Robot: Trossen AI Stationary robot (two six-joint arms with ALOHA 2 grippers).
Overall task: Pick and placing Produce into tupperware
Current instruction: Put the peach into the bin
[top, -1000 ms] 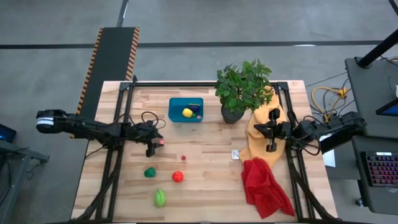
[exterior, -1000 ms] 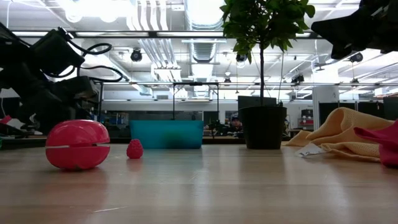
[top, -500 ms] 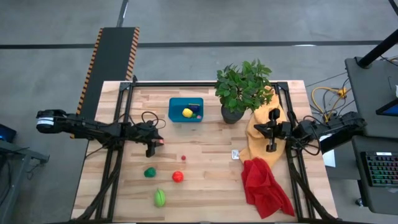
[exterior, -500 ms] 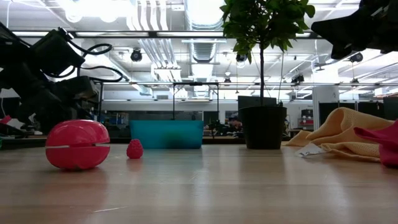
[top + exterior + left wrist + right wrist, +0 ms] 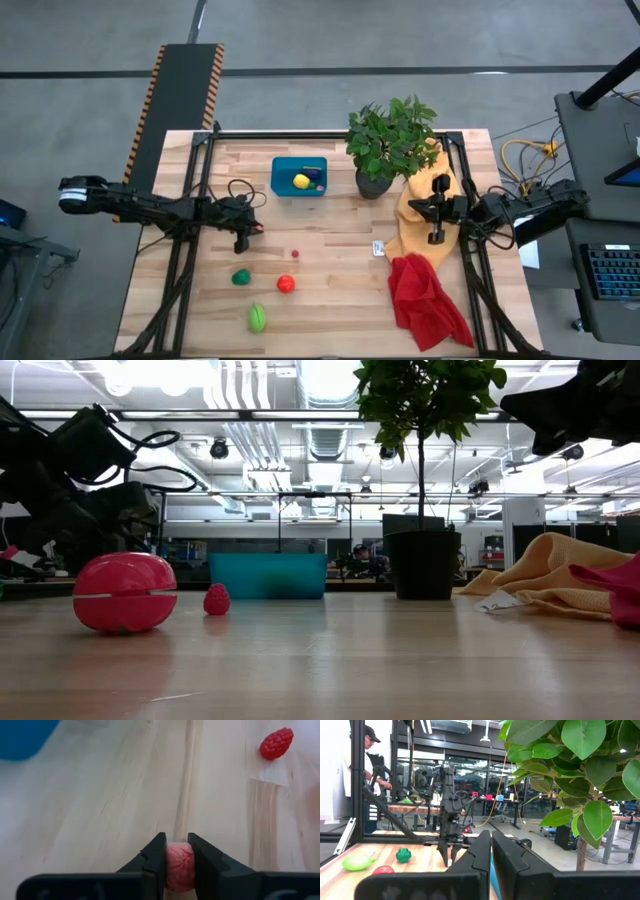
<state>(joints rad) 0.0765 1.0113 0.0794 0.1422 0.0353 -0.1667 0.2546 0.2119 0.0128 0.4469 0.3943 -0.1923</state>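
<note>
My left gripper [image 5: 252,230] is left of the table's middle, shut on a small pink produce piece [image 5: 179,864]. The teal tupperware [image 5: 298,177] stands at the far side and holds a yellow piece [image 5: 301,181] and a purple piece [image 5: 316,176]. On the table lie a small red berry [image 5: 295,254], a dark green piece [image 5: 241,277], a red round piece [image 5: 286,284] and a light green piece [image 5: 258,318]. My right gripper [image 5: 436,237] is shut and holds nothing; it hangs above the yellow cloth [image 5: 420,205] at the table's right. My left gripper pinches the pink piece by its two sides [image 5: 170,862] between both fingers [image 5: 155,855], coming slanting down from the table's left. The piece sits between the fingertips. Whether it rests on the wood or is clear of it, I cannot tell.
A potted plant [image 5: 388,145] stands right of the tupperware. A red cloth [image 5: 425,300] lies near the right front corner, below the yellow cloth. A small white tag [image 5: 379,248] lies beside the cloths. Bare wood [image 5: 330,225] stretches between my left gripper and the tupperware.
</note>
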